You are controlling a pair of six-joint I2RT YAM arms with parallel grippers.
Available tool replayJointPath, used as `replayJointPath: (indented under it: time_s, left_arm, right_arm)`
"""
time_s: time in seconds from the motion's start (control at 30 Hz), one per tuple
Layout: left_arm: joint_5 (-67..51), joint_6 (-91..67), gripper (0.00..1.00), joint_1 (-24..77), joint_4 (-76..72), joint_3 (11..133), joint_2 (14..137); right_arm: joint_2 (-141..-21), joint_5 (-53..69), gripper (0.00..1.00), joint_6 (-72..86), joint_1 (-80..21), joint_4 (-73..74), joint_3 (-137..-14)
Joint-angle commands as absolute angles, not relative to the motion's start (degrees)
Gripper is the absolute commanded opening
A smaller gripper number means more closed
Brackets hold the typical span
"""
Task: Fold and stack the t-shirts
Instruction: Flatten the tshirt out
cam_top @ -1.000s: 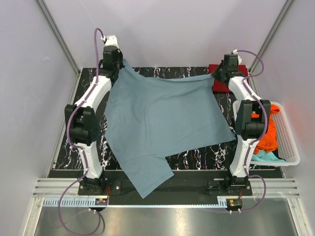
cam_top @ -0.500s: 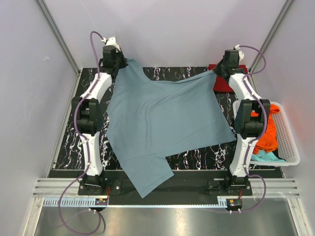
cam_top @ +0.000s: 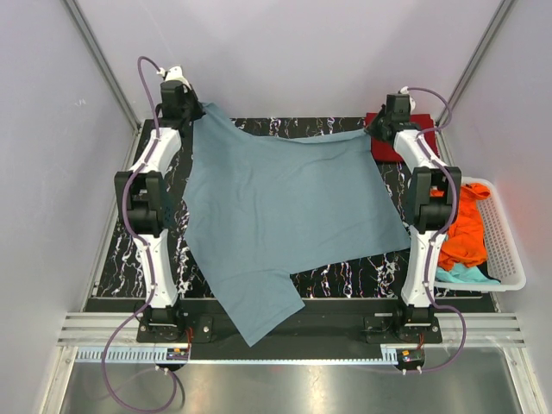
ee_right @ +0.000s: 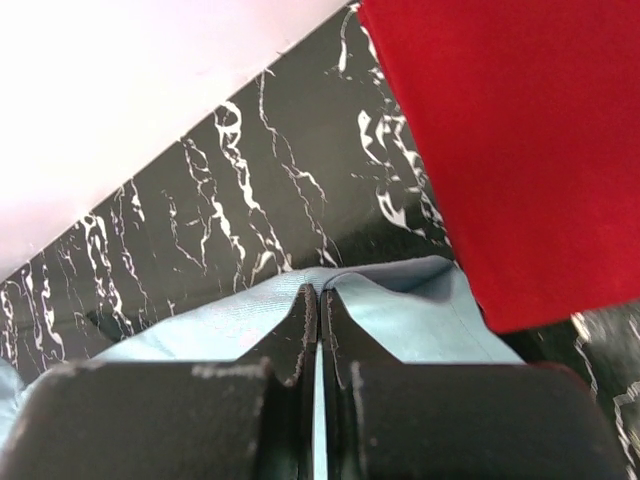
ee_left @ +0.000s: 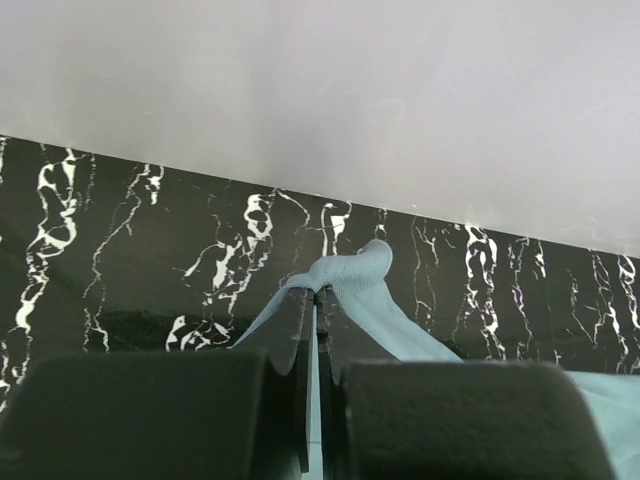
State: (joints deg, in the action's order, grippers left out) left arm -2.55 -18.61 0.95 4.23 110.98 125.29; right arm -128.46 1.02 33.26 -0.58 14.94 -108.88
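Bright, diffuse light all round; my wrist cameras go soft up close.
From my top camera the scene is sharp and flatly lit: the grey-blue t-shirt (cam_top: 293, 216) carries only faint fold shading, and a glare strip runs along the metal rail (cam_top: 285, 355) at the near edge. In both wrist views my fingers (ee_left: 290, 340) are dark and out of focus, the marbled table (ee_left: 120, 240) is crisp, the far wall (ee_left: 320, 80) is washed out, and in the right one the red t-shirt (ee_right: 520, 140) reads as flat saturated colour.
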Motion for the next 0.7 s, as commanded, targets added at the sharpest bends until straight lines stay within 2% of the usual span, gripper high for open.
replayJointPath:
  time_s: [0.0,0.27,0.37,0.43,0.5,0.53,0.57,0.6,0.63,0.67]
  left_arm:
    - [-3.34,-17.67,0.00,1.14,0.18,112.24,123.31]
    - [-1.23,-15.82,0.00,1.14,0.18,113.99,125.24]
    - [2.62,-14.95,0.00,1.05,0.35,114.61,125.77]
    - [7.26,-14.68,0.17,0.97,2.89,116.36,126.38]
    - [9.57,-14.94,0.28,0.53,9.99,121.78,127.09]
    - [12.28,-15.20,0.53,0.44,12.72,123.64,127.44]
    - [13.78,-15.99,0.62,0.44,17.70,124.97,127.09]
    - [14.23,-16.34,0.66,0.44,19.58,125.76,126.39]
    - [14.67,-17.30,0.74,0.44,21.25,125.16,123.86]
    - [14.76,-18.36,0.78,0.61,23.36,123.59,121.66]
  right_arm:
    - [-129.90,2.72,0.01,32.26,-0.35,13.62,-113.73]
    - [-134.29,3.87,0.04,32.43,-0.35,14.15,-119.43]
    - [-136.66,4.22,0.09,32.52,-0.35,14.76,-122.68]
    - [-138.59,4.74,0.21,31.91,-0.35,18.42,-126.19]
    - [-144.47,3.87,0.32,30.33,-0.26,26.93,-139.86]
    - [-146.84,2.04,0.45,29.97,-0.35,37.08,-146.01]
    - [-150.87,1.50,0.54,29.80,-0.35,41.61,-157.47]
    - [-152.30,1.15,0.59,29.27,-0.35,45.66,-162.11]
    - [-152.75,0.36,0.67,29.35,-0.35,52.66,-165.29]
    - [-150.23,-1.91,0.72,29.36,-0.35,55.00,-165.41]
